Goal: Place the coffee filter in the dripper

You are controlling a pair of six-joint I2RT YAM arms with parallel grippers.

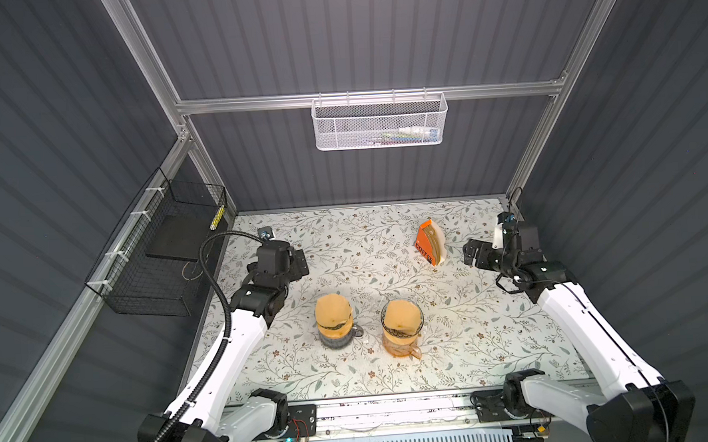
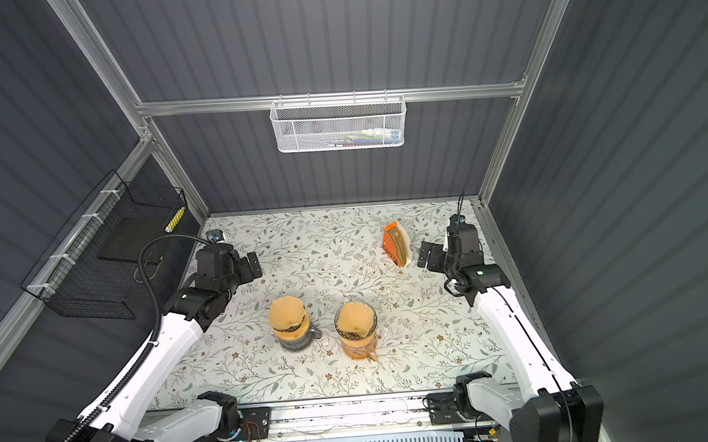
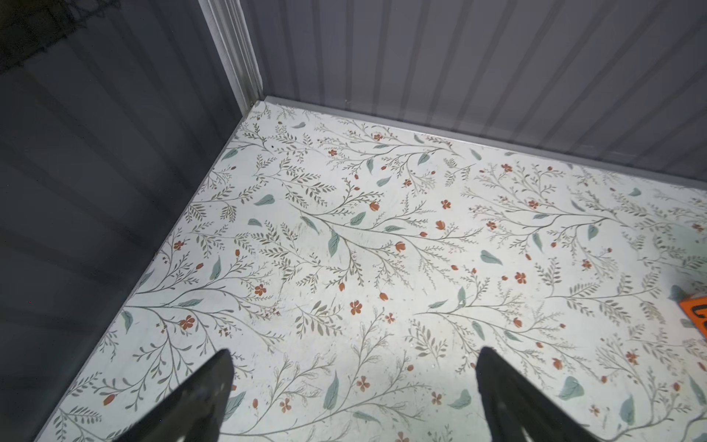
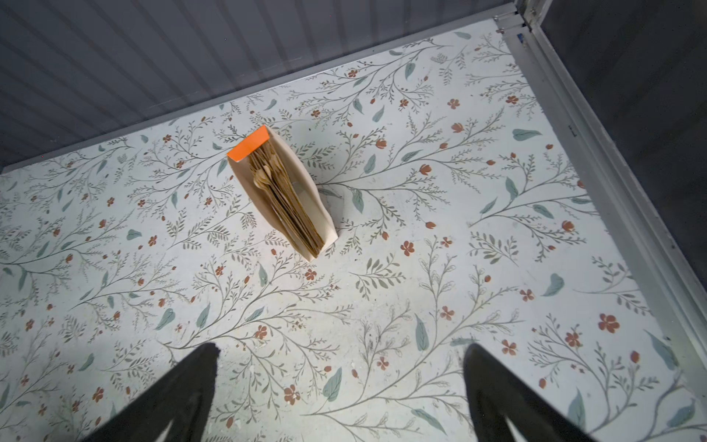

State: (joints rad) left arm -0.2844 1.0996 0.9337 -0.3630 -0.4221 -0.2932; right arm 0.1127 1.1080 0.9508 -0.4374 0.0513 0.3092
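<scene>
Two brown paper coffee filters (image 1: 332,312) are sitting cupped in the smoky grey dripper (image 1: 337,340) and the amber glass dripper (image 1: 400,345), so I am holding the left claw (image 1: 298,264) and right claw (image 1: 472,253) wide open, empty, well clear to avoid nudging them.

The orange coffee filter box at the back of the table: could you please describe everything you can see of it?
The filter box is a thin cardboard packet, orange outside with black COFFEE lettering, pale inside. Its top is open, showing a stack of brown paper filters standing on edge. It stands upright on the floral table, towards the back right. Only the table touches it; the open right gripper sits beside it, apart.
</scene>
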